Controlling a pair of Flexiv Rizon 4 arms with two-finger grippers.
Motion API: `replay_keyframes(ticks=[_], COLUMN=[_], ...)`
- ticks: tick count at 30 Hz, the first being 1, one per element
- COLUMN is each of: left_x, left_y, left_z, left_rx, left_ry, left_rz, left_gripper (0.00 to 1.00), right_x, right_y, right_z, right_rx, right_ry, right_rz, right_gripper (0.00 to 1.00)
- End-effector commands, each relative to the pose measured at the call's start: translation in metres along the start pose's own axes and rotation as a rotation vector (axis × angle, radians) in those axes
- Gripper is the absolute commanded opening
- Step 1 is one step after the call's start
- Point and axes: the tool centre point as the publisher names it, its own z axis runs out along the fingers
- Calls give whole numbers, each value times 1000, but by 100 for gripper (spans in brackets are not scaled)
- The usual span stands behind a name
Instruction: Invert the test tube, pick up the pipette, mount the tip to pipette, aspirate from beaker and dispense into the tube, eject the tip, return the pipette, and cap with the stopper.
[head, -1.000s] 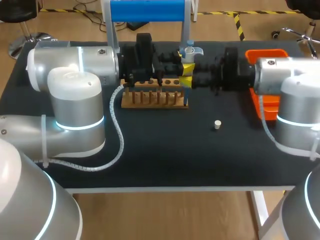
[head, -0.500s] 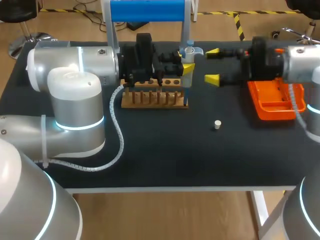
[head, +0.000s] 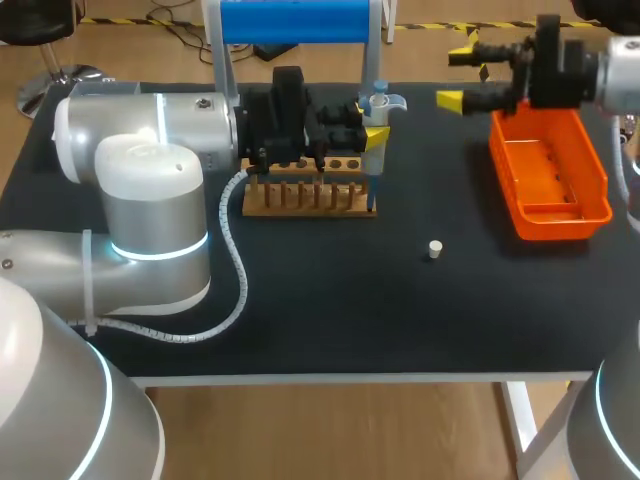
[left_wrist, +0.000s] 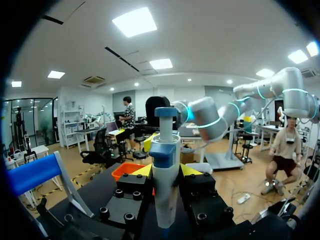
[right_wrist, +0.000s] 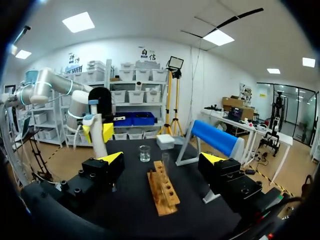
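Pipette (head: 376, 108): white body, blue plunger; gripped upright by the left end effector (head: 373, 150), which is closed on its body from two sides, at the far middle of the desk (head: 330, 300) over the wooden rack (head: 300, 198), judged to keep its shaft pointing down. Right end effector (head: 456, 78): wide open, empty, above the orange tray (head: 598, 205). Stopper (head: 434, 249): loose, near right, capping not yet done
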Motion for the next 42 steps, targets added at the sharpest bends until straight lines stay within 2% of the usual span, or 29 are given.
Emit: replay_keyframes(ticks=[1,18,25,30,42], left_x=[1,1,1,1,1], left_y=[1,1,1,1,1], left_z=[0,0,0,0,0], left_rx=[2,2,2,2,2], left_ry=[-2,-2,-2,-2,-2], left_rz=[1,1,1,1,1], left_gripper=[0,0,0,0,0], right_x=[-12,-12,-57,-84,-120], right_y=[-1,-1,2,11,14], right_z=[9,9,50,80,126], right_rx=[4,4,105,130,208], right_ry=[17,17,-67,-91,-131], right_rz=[1,1,4,8,-14], right_gripper=[100,100,100,100,100])
